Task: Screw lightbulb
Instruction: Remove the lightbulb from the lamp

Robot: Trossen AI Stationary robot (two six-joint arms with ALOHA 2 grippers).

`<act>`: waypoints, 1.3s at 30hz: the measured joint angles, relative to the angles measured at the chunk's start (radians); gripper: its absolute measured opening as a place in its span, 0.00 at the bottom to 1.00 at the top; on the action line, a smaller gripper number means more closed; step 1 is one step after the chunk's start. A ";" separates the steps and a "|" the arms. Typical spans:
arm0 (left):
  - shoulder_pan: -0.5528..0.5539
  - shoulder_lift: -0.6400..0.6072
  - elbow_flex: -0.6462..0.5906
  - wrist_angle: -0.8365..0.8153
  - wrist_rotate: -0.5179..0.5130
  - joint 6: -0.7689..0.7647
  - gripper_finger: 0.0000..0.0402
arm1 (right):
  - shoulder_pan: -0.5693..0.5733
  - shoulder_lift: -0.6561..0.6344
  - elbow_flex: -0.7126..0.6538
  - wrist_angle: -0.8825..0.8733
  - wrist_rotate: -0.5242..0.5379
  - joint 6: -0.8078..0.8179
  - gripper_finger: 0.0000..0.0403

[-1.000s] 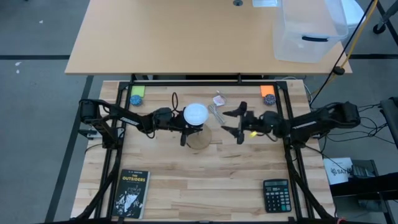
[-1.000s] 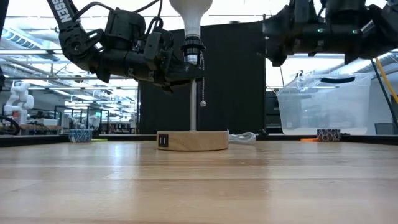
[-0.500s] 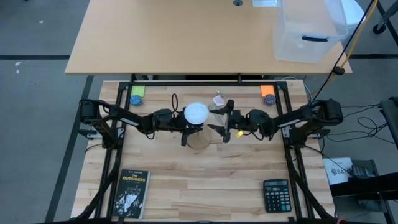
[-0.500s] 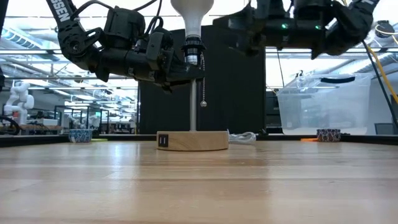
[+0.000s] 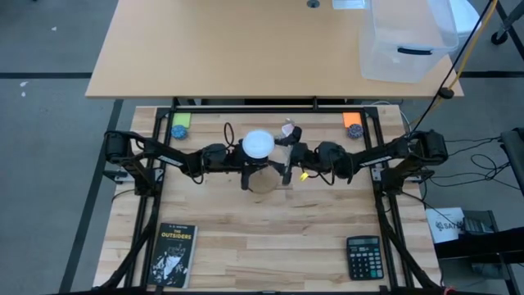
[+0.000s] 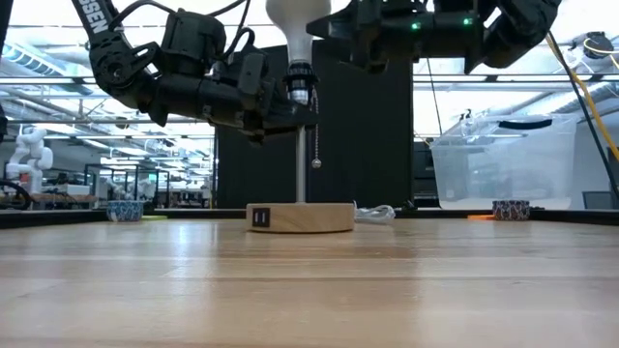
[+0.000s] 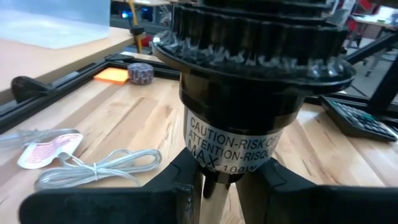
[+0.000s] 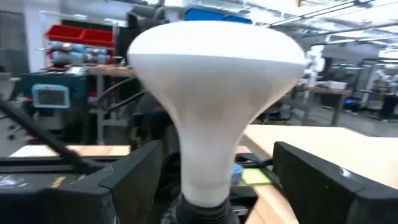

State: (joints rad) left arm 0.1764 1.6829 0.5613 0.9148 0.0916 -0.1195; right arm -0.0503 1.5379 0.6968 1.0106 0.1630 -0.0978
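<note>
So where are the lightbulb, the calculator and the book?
lightbulb (image 5: 258, 144): high view, top of its white globe.
calculator (image 5: 363, 257): high view, middle of its keypad.
book (image 5: 172, 255): high view, centre of its dark cover.

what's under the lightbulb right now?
The lightbulb sits in a black socket on a thin post above the round wooden base. The left gripper clamps the post. Bulb threads are hidden.
</note>
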 joint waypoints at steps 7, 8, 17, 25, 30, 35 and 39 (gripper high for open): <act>0.001 0.000 0.000 0.003 -0.034 -0.005 0.18 | 0.000 0.000 0.000 0.011 0.043 0.004 0.74; 0.001 0.000 0.000 0.003 -0.037 -0.005 0.18 | 0.000 0.000 0.006 0.005 0.046 0.004 0.74; 0.002 0.000 0.000 0.004 -0.048 -0.008 0.18 | 0.000 0.000 0.077 -0.120 0.046 0.006 0.74; 0.002 0.000 0.000 0.003 -0.048 -0.009 0.18 | 0.002 0.000 0.121 -0.145 0.041 0.004 0.74; 0.002 0.000 -0.001 0.003 -0.052 -0.010 0.18 | 0.002 0.002 0.161 -0.218 0.047 0.004 0.74; 0.002 0.000 -0.001 0.002 -0.053 -0.010 0.18 | -0.001 0.036 0.194 -0.224 0.037 0.004 0.74; 0.002 0.000 0.000 0.004 -0.052 -0.010 0.18 | -0.004 0.087 0.230 -0.223 0.024 0.009 0.74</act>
State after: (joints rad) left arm 0.1783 1.6829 0.5613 0.9192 0.0395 -0.1295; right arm -0.0540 1.6248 0.9266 0.7875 0.1867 -0.0889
